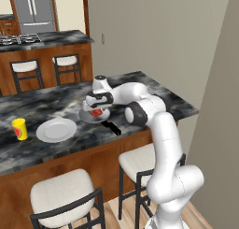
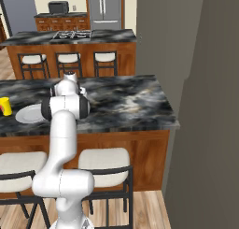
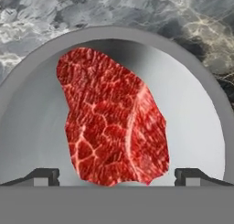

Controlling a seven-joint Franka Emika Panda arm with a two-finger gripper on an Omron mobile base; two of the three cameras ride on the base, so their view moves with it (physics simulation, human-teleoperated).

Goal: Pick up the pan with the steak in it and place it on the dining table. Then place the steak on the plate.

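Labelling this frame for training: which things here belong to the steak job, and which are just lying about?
Job: pan, steak, plate, dining table, open gripper.
Lying about: yellow cup, stools, stove, fridge, microwave.

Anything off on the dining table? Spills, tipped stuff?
Nothing stands out. The pan sits flat on the dining table with the steak inside; the plate and yellow cup are upright.

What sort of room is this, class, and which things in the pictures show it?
A home kitchen with a breakfast bar, most likely: a fridge and stove at the back, stools at a marbled counter, and a steak in a pan.
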